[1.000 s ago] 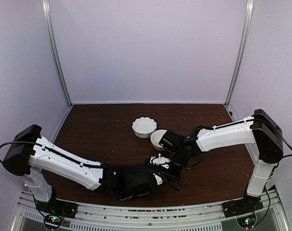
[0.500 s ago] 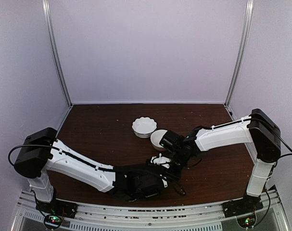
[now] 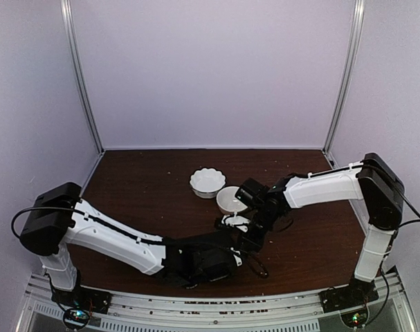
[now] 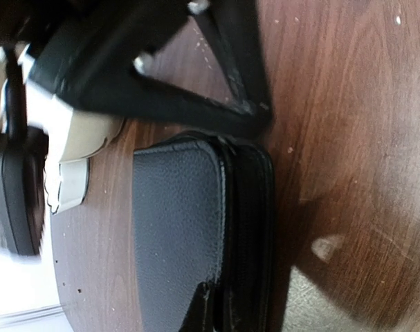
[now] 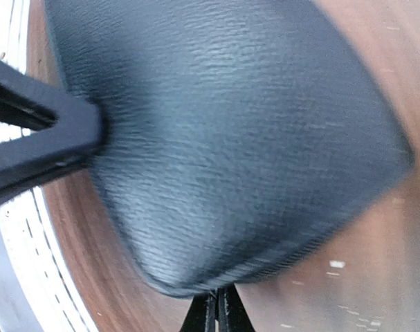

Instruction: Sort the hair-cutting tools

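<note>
No hair-cutting tools show in any view. A black grained zip case lies on the brown table near the front edge. It nearly fills the right wrist view as a blurred dark mass. My left gripper is shut on the seam at one end of the case. My right gripper is shut tight at the opposite edge of the case. Its black fingers converge on the case's far corner in the left wrist view. From above, both grippers meet low on the table, the left gripper just below the right gripper.
A scalloped white bowl and a plain white bowl stand just behind the right gripper. The table's front edge and metal rail run close below the left wrist. The enclosure walls stand at the sides and back.
My left gripper has closed on the case while the left arm reached further right. The right gripper has shifted slightly up toward the bowls, still shut.
</note>
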Tool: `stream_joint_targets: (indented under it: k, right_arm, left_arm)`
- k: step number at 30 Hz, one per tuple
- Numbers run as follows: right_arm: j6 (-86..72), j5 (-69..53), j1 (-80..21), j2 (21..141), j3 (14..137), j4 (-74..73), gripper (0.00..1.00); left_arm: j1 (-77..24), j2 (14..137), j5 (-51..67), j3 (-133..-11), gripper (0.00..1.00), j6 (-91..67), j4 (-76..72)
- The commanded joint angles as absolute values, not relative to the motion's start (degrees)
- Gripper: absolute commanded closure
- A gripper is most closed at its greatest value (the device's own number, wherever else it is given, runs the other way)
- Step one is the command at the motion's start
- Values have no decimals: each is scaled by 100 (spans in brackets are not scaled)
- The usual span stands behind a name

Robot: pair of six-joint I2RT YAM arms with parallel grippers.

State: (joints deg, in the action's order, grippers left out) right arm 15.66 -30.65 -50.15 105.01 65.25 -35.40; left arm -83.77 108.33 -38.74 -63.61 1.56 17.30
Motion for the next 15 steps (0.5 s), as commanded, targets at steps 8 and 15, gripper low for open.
stream_joint_targets:
  k: [8,15]
  right_arm:
    - [1883,-2740,-4477,11228,7390,-4157,100]
    - [1691,-2594,-4461,11525,7810,-4137,100]
  left_arm:
    - [-8342,10211,-2947,-5846,100,325,1421]
    - [-8438,10186,-2778,-5778,100,399,1345]
